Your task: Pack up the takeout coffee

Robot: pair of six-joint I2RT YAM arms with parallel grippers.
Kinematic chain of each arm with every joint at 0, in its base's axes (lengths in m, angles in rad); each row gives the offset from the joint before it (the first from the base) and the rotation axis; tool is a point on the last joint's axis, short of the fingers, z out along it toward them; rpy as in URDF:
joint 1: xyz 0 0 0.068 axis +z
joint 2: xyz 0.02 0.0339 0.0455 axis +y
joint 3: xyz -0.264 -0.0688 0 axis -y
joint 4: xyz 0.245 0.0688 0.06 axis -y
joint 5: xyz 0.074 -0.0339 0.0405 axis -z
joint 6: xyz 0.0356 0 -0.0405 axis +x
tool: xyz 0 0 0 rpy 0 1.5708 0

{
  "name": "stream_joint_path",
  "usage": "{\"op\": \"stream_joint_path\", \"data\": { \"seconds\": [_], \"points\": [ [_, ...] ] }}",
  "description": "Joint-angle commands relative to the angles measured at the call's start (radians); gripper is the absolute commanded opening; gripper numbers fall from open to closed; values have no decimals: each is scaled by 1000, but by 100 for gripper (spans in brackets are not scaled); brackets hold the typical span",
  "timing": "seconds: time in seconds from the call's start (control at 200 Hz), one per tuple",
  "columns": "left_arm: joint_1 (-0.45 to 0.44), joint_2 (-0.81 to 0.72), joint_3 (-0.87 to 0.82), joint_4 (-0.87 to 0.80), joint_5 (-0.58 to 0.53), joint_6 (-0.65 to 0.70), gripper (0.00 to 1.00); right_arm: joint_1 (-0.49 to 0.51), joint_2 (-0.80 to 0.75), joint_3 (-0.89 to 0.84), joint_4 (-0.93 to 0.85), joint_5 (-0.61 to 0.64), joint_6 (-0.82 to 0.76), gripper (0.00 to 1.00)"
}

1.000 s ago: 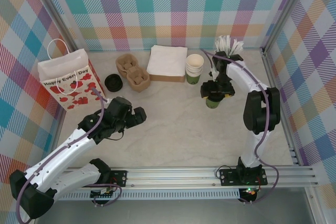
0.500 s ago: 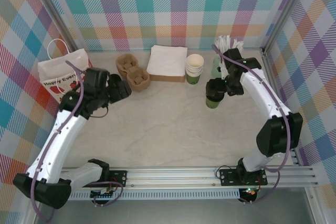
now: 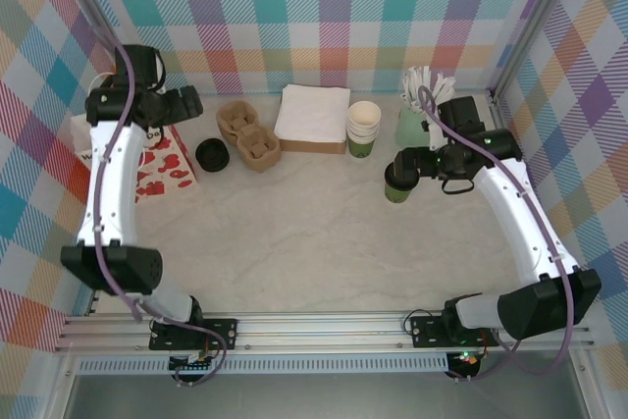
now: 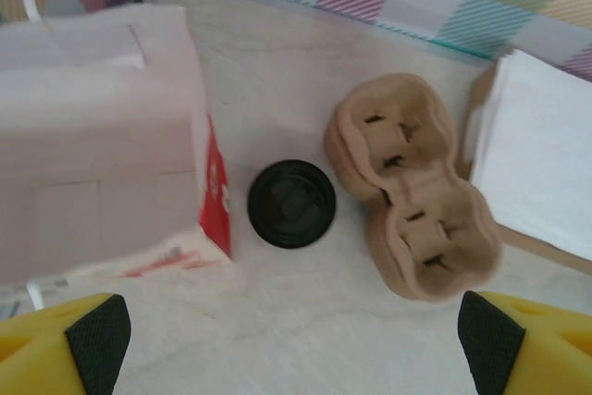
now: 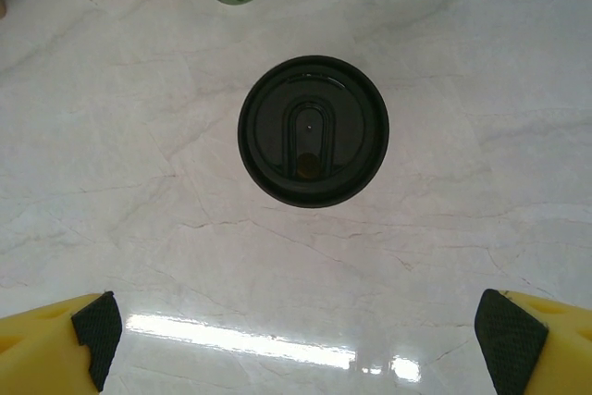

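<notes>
The takeout coffee is a dark green cup with a black lid, standing upright right of the table's middle. From above, its lid sits ahead of my right gripper, which hangs open and empty over the cup, clear of it. That right gripper shows just above the cup. My left gripper is raised at the back left above the paper bag. The left gripper is open and holds nothing, with the bag's open mouth below to its left.
A loose black lid lies between the bag and a brown two-cup carrier. White napkins, stacked cups and a pale-green holder of white sticks line the back. Checked walls close three sides.
My left arm has swung up and back from the table's middle to above the bag. My right gripper has drawn off the cup, up and to the right.
</notes>
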State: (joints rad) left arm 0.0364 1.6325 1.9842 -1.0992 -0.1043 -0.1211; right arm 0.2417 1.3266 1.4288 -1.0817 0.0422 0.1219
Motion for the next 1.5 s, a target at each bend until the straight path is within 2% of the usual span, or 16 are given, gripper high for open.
{"op": "stream_joint_path", "data": {
  "seconds": [0.0,0.075,0.3,0.57,0.77,0.895,1.495],
  "points": [
    [36,121,119,-86,-51,83,89,-4,-12,-24,18,14,-7,100],
    [39,202,191,-116,-87,100,83,-4,-12,-35,25,19,-7,100],
    [39,342,281,-137,-188,135,74,-4,-3,-37,22,18,-11,100],
    [38,411,302,-121,-267,168,35,-4,0,-36,28,21,-14,100],
    [39,409,301,-121,-283,181,13,-4,0,-40,29,19,-11,100],
    [39,400,301,-122,-279,186,2,-4,0,-41,30,16,-8,100],
    [39,331,275,-117,-291,206,0,-4,-5,-51,34,9,-7,100]
  ]
}}
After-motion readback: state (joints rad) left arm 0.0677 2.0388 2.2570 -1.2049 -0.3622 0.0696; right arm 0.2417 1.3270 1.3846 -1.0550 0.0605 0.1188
